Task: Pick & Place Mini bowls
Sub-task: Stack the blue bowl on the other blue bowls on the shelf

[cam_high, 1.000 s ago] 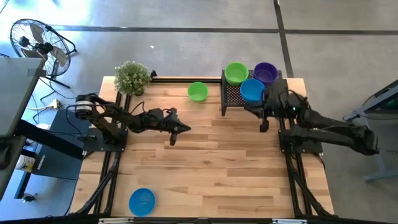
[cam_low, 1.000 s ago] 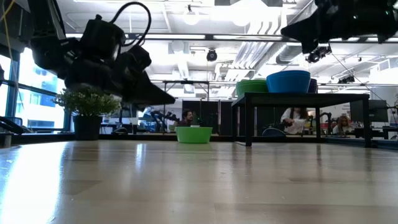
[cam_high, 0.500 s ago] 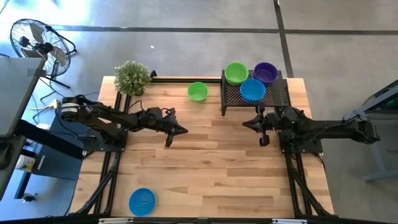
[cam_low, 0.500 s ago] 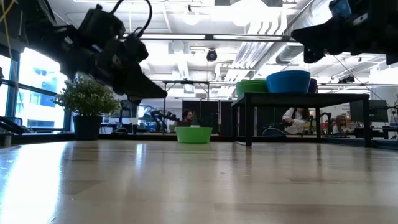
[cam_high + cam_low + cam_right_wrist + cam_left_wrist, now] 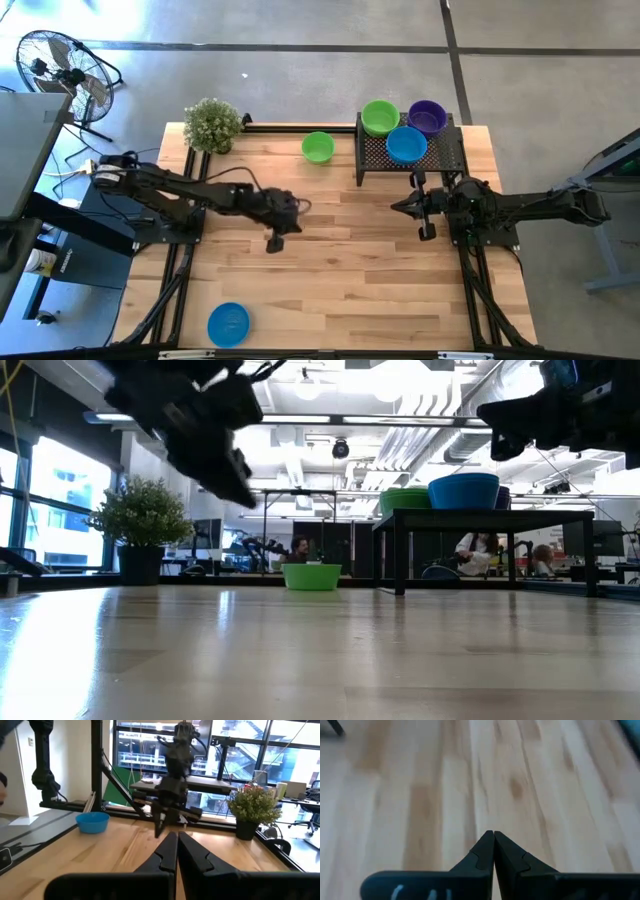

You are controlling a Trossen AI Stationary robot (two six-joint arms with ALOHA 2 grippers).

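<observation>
Three mini bowls sit on the black mesh rack [image 5: 440, 152]: a green one [image 5: 380, 117], a purple one [image 5: 427, 116] and a blue one [image 5: 406, 145]. Another green bowl [image 5: 318, 148] rests on the table left of the rack, and another blue bowl [image 5: 228, 324] lies near the near-left corner. My left gripper [image 5: 272, 244] hangs shut over mid-table, pointing down [image 5: 494, 836]. My right gripper [image 5: 395, 207], shut [image 5: 177, 836], hovers just on the near side of the rack, pointing level toward the table's left. Neither holds a bowl.
A small potted plant [image 5: 212, 125] stands at the far-left corner. The rack stands on thin legs [image 5: 400, 555] at the far right. Bare wood stretches between the two arms and across the near half. A fan [image 5: 60, 70] stands on the floor beyond the table.
My right gripper has drawn back from the blue bowl on the rack toward the near edge and now points level to the left. My left gripper has risen and tipped its fingers down toward the table, shifting slightly toward the near edge. No bowl has moved.
</observation>
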